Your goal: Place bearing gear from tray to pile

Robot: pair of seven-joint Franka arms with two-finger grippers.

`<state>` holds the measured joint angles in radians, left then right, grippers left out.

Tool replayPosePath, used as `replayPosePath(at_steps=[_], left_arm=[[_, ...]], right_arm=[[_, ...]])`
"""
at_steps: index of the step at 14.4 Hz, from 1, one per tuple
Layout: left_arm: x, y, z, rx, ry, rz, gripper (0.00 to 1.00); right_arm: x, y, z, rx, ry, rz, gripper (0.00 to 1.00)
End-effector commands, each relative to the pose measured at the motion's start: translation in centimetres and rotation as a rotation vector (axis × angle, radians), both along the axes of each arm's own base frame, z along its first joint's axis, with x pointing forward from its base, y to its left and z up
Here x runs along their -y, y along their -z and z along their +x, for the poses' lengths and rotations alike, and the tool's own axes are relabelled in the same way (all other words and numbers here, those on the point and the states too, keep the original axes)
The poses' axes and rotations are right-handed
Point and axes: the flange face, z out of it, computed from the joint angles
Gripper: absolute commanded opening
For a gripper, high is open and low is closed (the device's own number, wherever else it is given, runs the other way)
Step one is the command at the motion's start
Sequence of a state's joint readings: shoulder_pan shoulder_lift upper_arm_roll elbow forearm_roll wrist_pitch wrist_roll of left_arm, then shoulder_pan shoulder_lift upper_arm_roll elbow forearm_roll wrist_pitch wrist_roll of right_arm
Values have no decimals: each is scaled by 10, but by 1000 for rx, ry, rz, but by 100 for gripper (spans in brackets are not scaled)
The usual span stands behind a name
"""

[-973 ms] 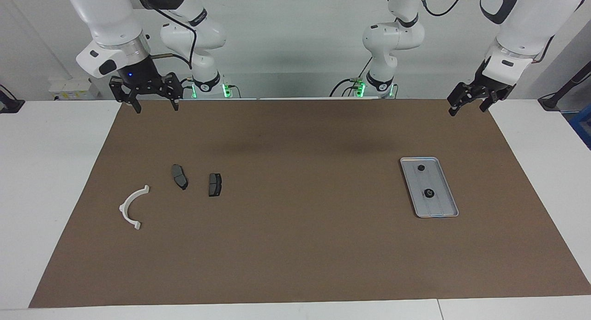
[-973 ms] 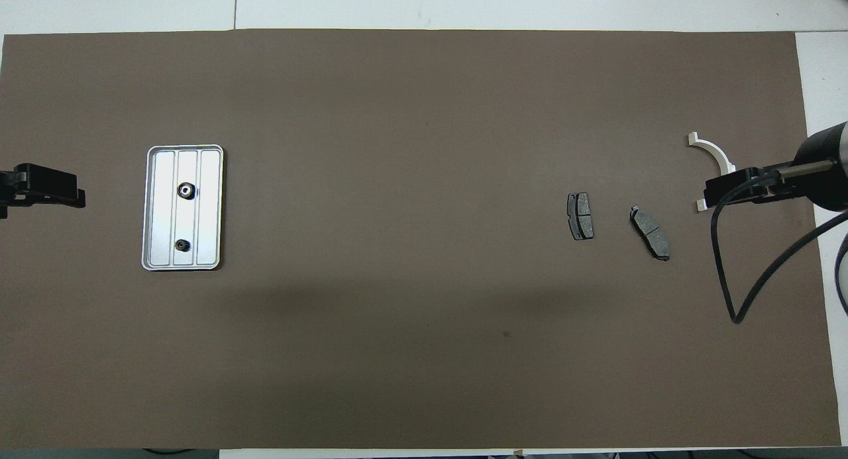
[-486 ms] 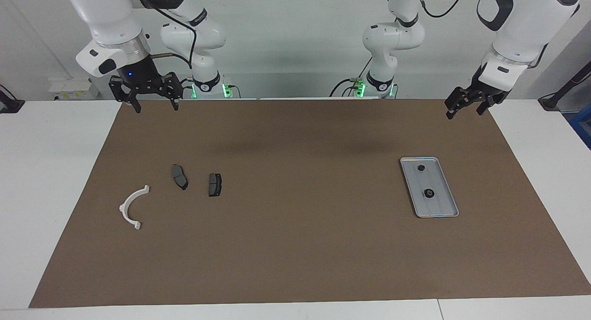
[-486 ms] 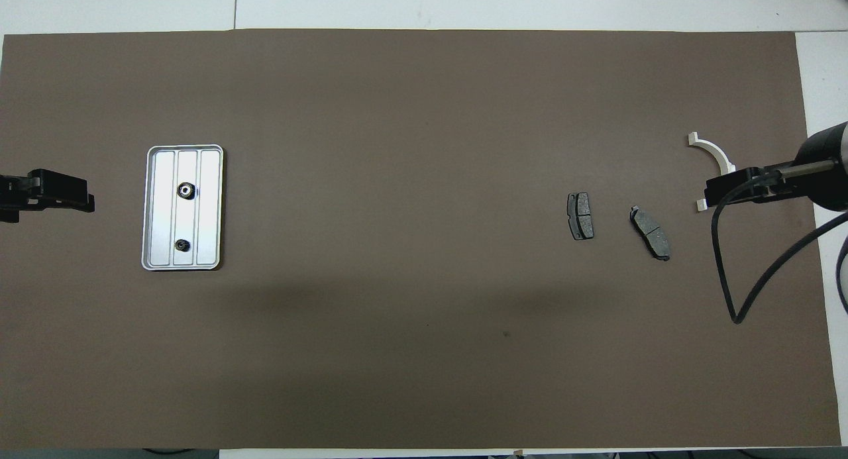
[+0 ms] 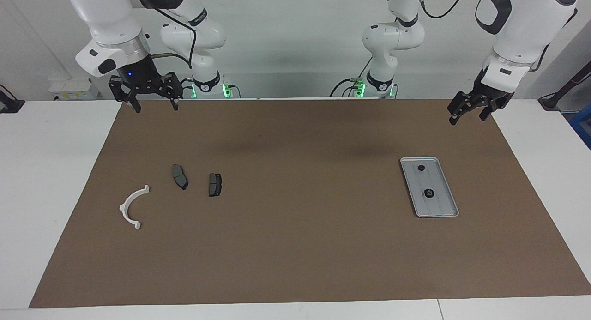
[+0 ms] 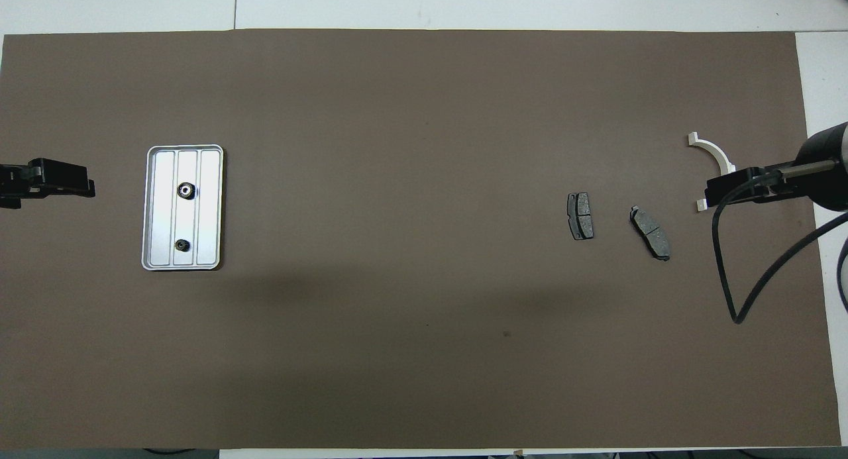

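Bearing gear bore shows only from overhead.

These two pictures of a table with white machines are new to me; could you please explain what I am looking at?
They show two robot arms, each ending in a two-finger gripper, at a table covered with a brown mat. One picture faces the robots from across the table; the other looks steeply down from above their own end.

The left gripper hangs in the air with nothing in it, over the mat's edge near the tray. That silver tray holds two small dark gears, one nearer to the robots than the other. The right gripper waits open and empty toward the other end. There lies the pile: two dark brake pads and a white half-ring, all apart from each other.
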<state>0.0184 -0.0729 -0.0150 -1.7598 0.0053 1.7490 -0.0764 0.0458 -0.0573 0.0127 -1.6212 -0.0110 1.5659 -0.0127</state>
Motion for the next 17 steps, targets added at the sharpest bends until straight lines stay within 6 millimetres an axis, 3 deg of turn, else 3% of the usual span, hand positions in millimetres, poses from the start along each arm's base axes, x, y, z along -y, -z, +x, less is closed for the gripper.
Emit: replayPosePath(at_steps=[1,5,8,11,13,17], left_arm=[[-2,35,16,-8,-9,-5,100],[-2,93,42,-17,-11,-8,100],[-5,131,53,-25,-14,-9,100],[-6,164,59,-63,-22,-10,100],[-5,189,65,-85,-26,-11,78],[-4,244,59,-37,-84,-14,75]], right_arm=[[3,-3,-3,14,5,16,100],[-2,10,-7,20,59,18,100],[-8,39,-11,36,86,19,100],[-35,66,-10,24,45,19,100],[-51,88,-7,47,63,24,100],[-77,141,3,52,82,29,100]])
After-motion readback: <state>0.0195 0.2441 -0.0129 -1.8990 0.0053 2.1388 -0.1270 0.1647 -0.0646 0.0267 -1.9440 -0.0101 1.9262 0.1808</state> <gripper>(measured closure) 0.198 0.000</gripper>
